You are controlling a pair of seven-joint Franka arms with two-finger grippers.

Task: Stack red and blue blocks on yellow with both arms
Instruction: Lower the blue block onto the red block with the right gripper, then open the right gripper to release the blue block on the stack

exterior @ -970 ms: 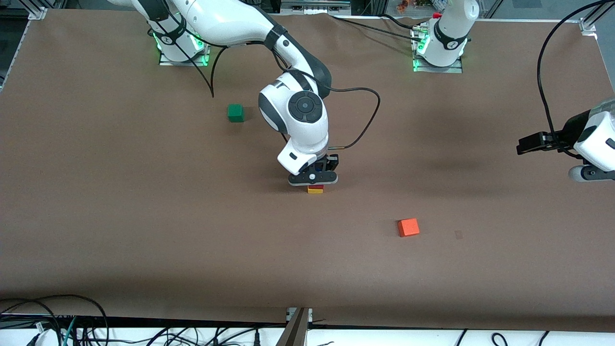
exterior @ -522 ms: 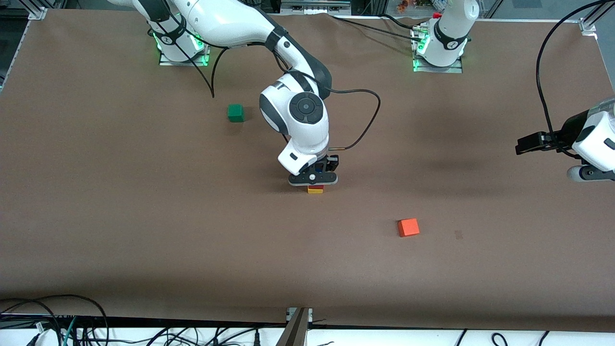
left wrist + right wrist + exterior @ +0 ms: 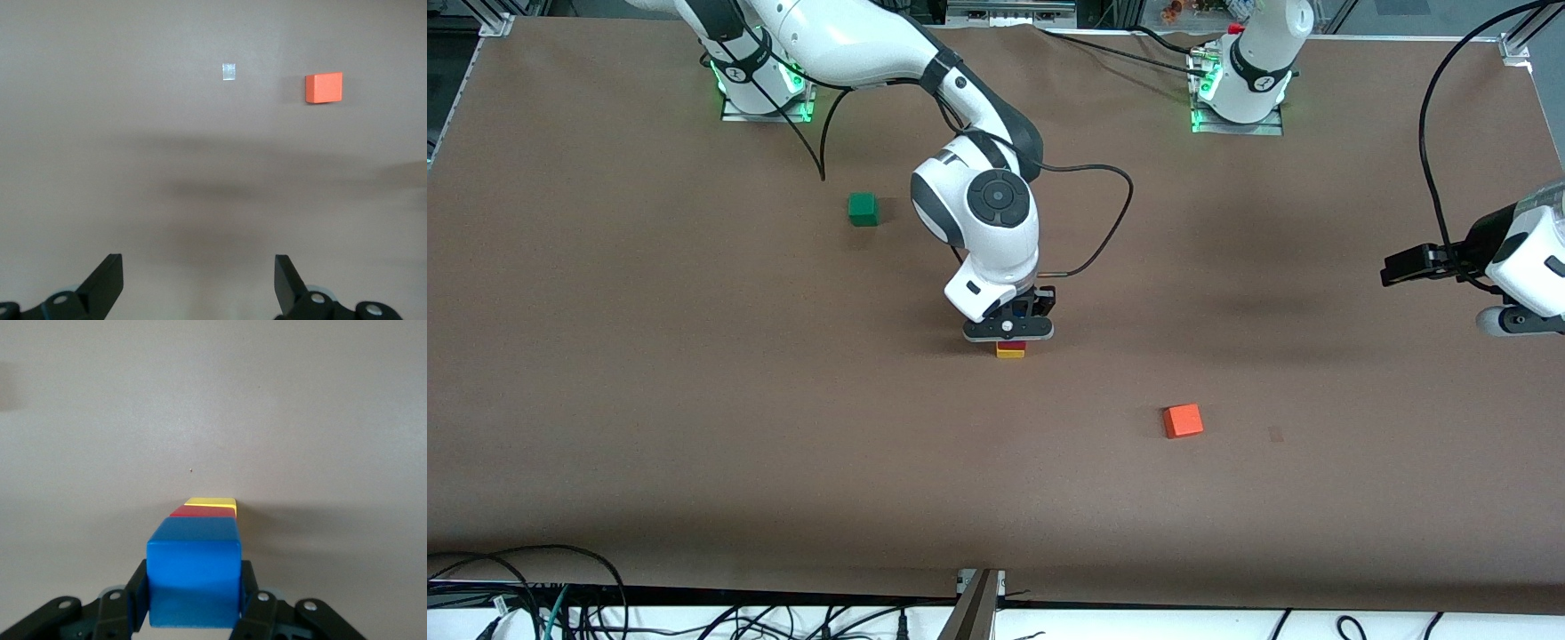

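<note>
My right gripper (image 3: 1009, 338) is shut on the blue block (image 3: 193, 573) and holds it right over the stack in the middle of the table. In the right wrist view its fingers (image 3: 137, 593) press on both sides of the block. Under it the red block (image 3: 1010, 344) sits on the yellow cube (image 3: 1010, 353); both also show in the right wrist view, red (image 3: 202, 512) on yellow (image 3: 211, 501). I cannot tell whether blue touches red. My left gripper (image 3: 1507, 324) waits open and empty (image 3: 199, 280) over the left arm's end of the table.
A lighter orange-red cube (image 3: 1183, 420) lies nearer the front camera than the stack, toward the left arm's end; it also shows in the left wrist view (image 3: 324, 87). A green cube (image 3: 863, 209) lies near the right arm's base. A black cable (image 3: 1103, 231) hangs beside the right wrist.
The right arm's wrist has shifted very slightly toward the left arm's end, still holding the blue block over the stack. The left arm and the loose cubes have not moved.
</note>
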